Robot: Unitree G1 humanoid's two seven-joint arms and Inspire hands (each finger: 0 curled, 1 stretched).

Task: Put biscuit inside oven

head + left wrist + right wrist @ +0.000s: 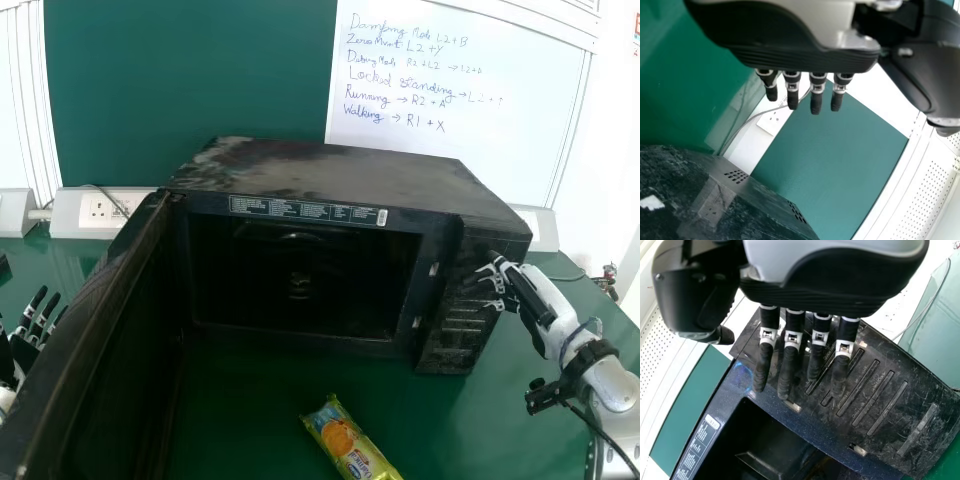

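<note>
- Head view: the oven [340, 180] sits in the middle on the green table [250, 420]; its door [95, 310] stands open at about nine o'clock.
- The biscuit packet [350, 443] lies on the table outside the oven, between five and six o'clock from it, tilted, with its far end toward eleven o'clock.
- The left hand [16, 352] is beyond the door, between eight and nine o'clock, fingers extended.
- The right hand [533, 290] is at three o'clock, its fingertips up by the oven's control panel [463, 330].
- Behind the oven, a whiteboard [450, 90] with writing stands at one o'clock and a wall socket [100, 209] between nine and ten.
- Left wrist view: the left hand [795, 50] has its fingers open and straight, holding nothing; the oven's dark, vented casing is near it.
- Right wrist view: the right hand [835, 282] has relaxed, open fingers over the control panel, gripping nothing; I cannot tell whether they touch it.
</note>
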